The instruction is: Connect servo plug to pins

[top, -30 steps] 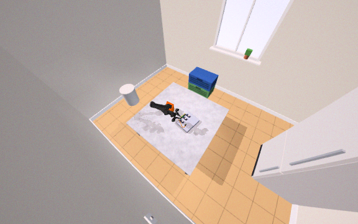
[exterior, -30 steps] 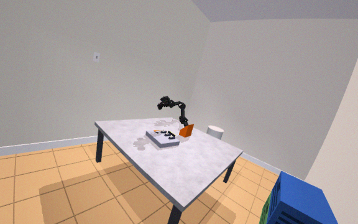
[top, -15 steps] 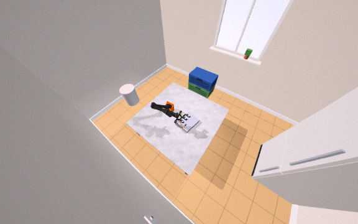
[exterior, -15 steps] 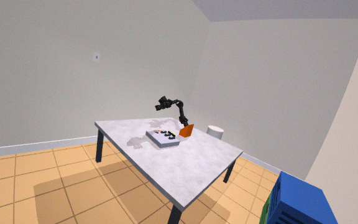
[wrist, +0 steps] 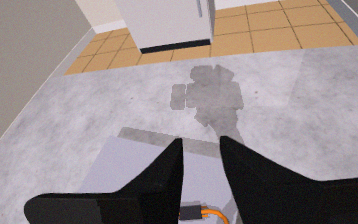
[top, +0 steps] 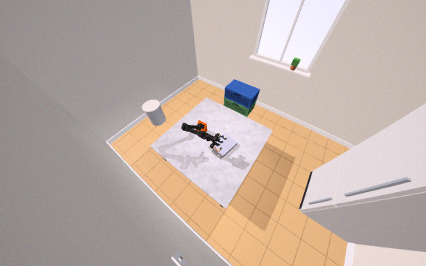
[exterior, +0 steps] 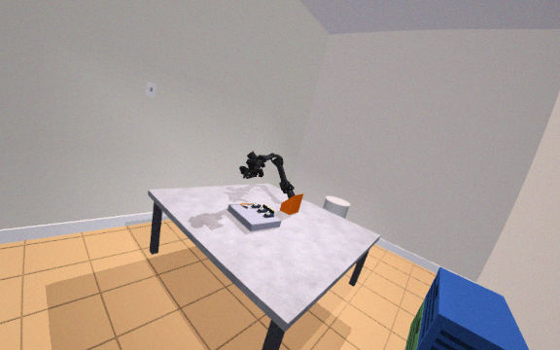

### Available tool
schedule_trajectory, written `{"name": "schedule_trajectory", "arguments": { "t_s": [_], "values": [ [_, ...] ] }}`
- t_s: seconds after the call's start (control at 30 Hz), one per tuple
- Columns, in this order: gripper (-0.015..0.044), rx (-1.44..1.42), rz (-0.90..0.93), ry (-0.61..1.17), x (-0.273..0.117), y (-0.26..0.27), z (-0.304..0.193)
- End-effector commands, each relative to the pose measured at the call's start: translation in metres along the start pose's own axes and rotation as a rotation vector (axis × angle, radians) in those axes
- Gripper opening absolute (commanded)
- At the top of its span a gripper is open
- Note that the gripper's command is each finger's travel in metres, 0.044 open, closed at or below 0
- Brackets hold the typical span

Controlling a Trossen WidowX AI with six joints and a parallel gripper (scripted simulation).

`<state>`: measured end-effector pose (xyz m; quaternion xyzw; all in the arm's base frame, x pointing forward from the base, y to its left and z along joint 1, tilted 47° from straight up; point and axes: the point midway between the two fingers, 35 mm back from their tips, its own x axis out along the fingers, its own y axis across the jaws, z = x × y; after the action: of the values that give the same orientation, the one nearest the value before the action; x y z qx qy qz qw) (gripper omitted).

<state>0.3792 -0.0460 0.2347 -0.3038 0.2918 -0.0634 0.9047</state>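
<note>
The pale lavender slab-shaped holder (top: 228, 145) (exterior: 263, 226) (wrist: 111, 162) lies on the table. Several small dark parts with light tops stand on it in the exterior view. The orange lead (wrist: 215, 212) curves from a small dark grey block (wrist: 190, 212), which looks like the plug, low in the wrist view and partly behind the left finger. My gripper (wrist: 201, 143) is partly open, with a gap between the fingertips and nothing in it. It hangs well above the holder. The pins, the coloured band and the dot cannot be made out.
The pale table (top: 231, 185) (exterior: 309, 253) carries the arm and its orange base part (top: 203, 125) (exterior: 292, 204). The gripper's shadow (wrist: 212, 95) falls on the table beyond the holder. Blue and green crates (top: 242, 91) and a white bin (top: 154, 112) stand on the floor.
</note>
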Motion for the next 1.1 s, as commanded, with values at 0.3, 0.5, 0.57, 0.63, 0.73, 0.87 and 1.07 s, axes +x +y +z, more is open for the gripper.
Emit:
{"name": "schedule_trajectory", "arguments": {
  "t_s": [0.3, 0.5, 0.57, 0.63, 0.73, 0.87, 1.07],
  "values": [
    [0.0115, -0.312, 0.044, 0.245, 0.030, 0.004, -0.025],
    [0.0115, -0.462, 0.086, 0.353, 0.042, 0.007, -0.038],
    [0.0115, -0.513, 0.102, 0.389, 0.045, 0.008, -0.042],
    [0.0115, -0.564, 0.120, 0.424, 0.049, 0.009, -0.047],
    [0.0115, -0.641, 0.149, 0.475, 0.054, 0.010, -0.053],
    [0.0115, -0.744, 0.193, 0.541, 0.059, 0.011, -0.062],
    [0.0115, -0.901, 0.268, 0.636, 0.067, 0.013, -0.075]
  ]
}}
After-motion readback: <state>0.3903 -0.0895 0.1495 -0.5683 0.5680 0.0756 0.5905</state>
